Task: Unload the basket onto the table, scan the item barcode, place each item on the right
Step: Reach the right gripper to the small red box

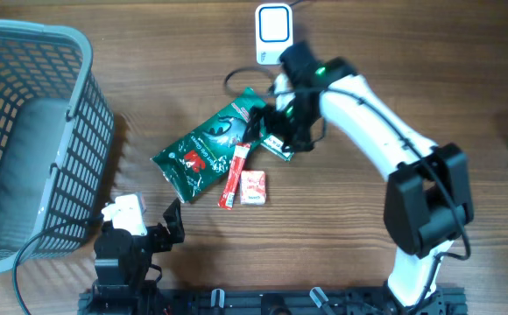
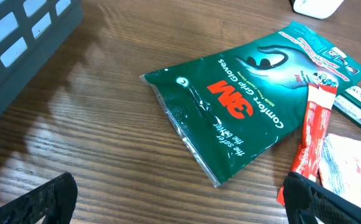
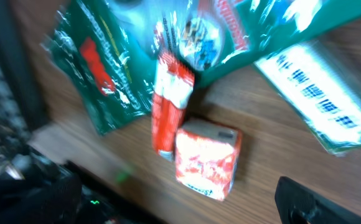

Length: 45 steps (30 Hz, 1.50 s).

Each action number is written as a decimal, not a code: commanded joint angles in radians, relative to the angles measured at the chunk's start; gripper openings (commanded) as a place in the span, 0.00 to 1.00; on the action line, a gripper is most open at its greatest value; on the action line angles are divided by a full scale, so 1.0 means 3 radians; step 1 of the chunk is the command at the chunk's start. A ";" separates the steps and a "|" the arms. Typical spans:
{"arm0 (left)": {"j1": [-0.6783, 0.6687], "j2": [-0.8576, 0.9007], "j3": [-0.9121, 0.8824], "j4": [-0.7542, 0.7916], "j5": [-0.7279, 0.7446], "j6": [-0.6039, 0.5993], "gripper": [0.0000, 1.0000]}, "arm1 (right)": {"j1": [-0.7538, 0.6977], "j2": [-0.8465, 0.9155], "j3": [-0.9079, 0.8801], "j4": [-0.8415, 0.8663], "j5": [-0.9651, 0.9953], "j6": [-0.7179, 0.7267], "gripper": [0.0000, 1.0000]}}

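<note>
Wooden table, goods bunched mid-table, just short of the white rounded barcode scanner at the far edge. Largest item: glossy green plastic 3M glove packet, flat, printed face up, no barcode visible on it. A thin red stick sachet lies with its top end on the packet's right-hand long edge, and a small red-and-white pouch is touching the stick. A flat green-and-white pack is at the packet's right-hand long edge. Cannot tell which one is meant for scanning. Right gripper hovers over that overlap. In the blurred wrist view one finger sits at the far lower corner with nothing between the jaws, so they read as spread wide and empty. Left gripper is parked near the front edge, beside the grey slatted plastic basket. Its fingers are at both lower corners, so it is fully spread and holds nothing. Scan not yet done; the likely step is choosing and lifting an item. Risks: closing at the overlap could pinch two items at once. Slick film may slide out of a shallow pinch. Lifting the glove packet would drag the stick sachet and nudge the pouch. A code on the underside would reach the scanner facing away, and crinkled, glaring film could spoil the read.
</note>
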 commanded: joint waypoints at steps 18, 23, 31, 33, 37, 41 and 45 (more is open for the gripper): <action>0.0018 -0.0024 -0.0006 0.0006 0.0038 0.0042 1.00 | 0.0238 -0.0008 -0.1287 0.1057 -0.0350 -0.0333 0.66; 0.0018 -0.0024 -0.0008 0.0006 0.0039 0.0042 1.00 | 0.0285 -0.0006 -0.1288 0.1026 0.0027 -0.0259 0.04; 0.0018 -0.0024 -0.0006 0.0006 0.0038 0.0042 1.00 | 0.0062 -0.0217 -0.1261 0.0437 0.0856 -0.1233 0.06; 0.0018 -0.0024 -0.0006 0.0006 0.0038 0.0042 1.00 | 0.0062 -0.0287 -0.1128 0.0046 0.1372 -0.1230 0.46; 0.0018 -0.0024 -0.0006 0.0006 0.0038 0.0043 1.00 | 0.0070 -0.0642 -0.0765 -0.0374 0.1344 -0.0561 1.00; 0.0018 -0.0024 -0.0006 0.0006 0.0038 0.0042 1.00 | 0.0584 -0.0703 -0.0782 -0.0309 0.1848 0.0056 0.91; 0.0018 -0.0024 -0.0008 0.0006 0.0038 0.0042 1.00 | 0.1250 -0.0571 -0.0782 -0.0120 0.2619 0.0404 0.86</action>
